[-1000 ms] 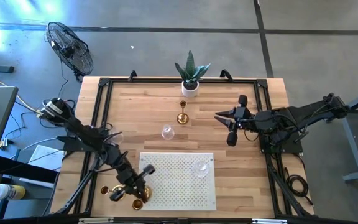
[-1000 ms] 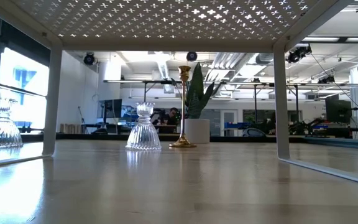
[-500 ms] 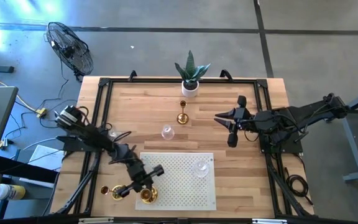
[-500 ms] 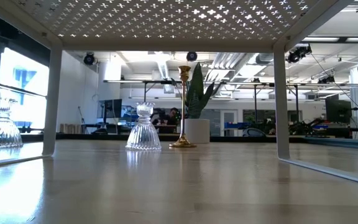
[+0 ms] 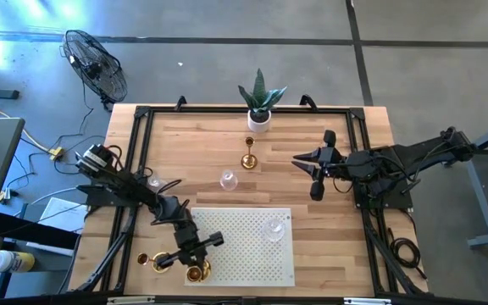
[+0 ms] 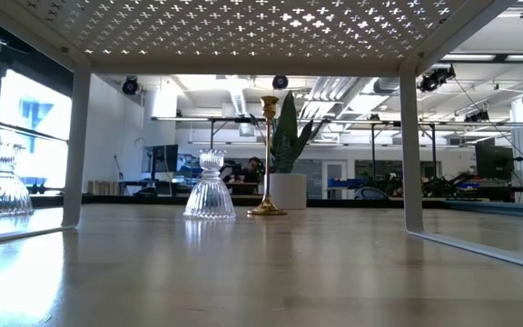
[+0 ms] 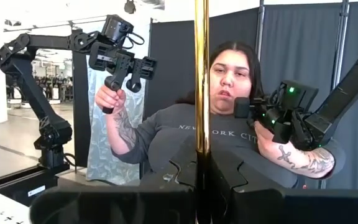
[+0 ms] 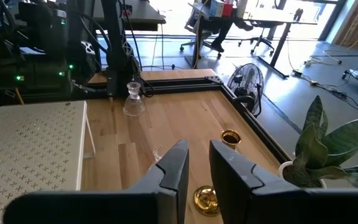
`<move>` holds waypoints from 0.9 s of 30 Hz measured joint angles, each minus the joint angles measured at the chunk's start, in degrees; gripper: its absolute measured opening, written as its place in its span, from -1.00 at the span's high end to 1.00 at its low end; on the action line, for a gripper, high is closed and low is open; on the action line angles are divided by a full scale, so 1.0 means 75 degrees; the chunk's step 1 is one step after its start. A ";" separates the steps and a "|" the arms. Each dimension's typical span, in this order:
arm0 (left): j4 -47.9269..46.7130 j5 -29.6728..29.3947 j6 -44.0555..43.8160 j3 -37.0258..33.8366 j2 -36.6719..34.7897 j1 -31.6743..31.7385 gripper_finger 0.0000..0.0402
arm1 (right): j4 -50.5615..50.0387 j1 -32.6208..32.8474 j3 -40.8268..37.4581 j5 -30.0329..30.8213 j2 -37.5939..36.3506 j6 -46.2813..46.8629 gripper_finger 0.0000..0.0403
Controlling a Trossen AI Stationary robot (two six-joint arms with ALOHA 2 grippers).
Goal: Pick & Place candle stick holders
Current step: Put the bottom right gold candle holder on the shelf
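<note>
My left gripper [image 5: 191, 259] is near the table's front left, shut on a gold candle stick holder [image 5: 196, 271] at the near left corner of the white perforated mat [image 5: 252, 254]. A second gold holder [image 5: 142, 260] stands left of the mat. A third [image 5: 248, 158] stands by its base in mid-table, with a clear glass holder [image 5: 227, 180] close by. Another glass holder [image 5: 274, 228] stands on the mat, and one more [image 8: 133, 99] near the left edge. My right gripper [image 5: 312, 175] hovers over the table's right side, slightly open, holding nothing. My left gripper pinches the gold holder's thin stem [image 7: 199, 124] between its two fingers [image 7: 166, 180]. The fingers come about level from the table's far left and lie across the stem, which stands upright. Its round base [image 5: 196, 272] is over the mat's corner; whether it rests there I cannot tell.
A white pot with a green plant [image 5: 259, 114] stands at the far edge. The mat is a raised shelf on legs [image 6: 412, 145]. A fan [image 5: 96, 68] stands on the floor beyond the far left corner. A person [image 7: 229, 130] with two control handles is at the table's near side.
My left gripper has kept the gold holder at the mat's near left corner, sinking slightly and rolling its wrist. It has stayed shut on the stem.
</note>
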 joint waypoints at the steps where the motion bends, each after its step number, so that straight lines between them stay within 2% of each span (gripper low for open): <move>1: 0.0000 0.0000 0.0000 0.0000 0.0000 0.0002 0.98 | 0.0000 0.0002 0.0000 0.0000 0.0000 0.0003 0.72; 19: -0.0047 -0.0023 -0.0187 0.0000 0.0000 0.0110 0.98 | 0.0003 0.0000 0.0000 0.0006 0.0000 0.0020 0.71; 27: -0.0076 -0.0032 -0.0259 0.0000 0.0000 0.0213 0.88 | 0.0003 0.0000 0.0000 0.0003 0.0000 0.0020 0.72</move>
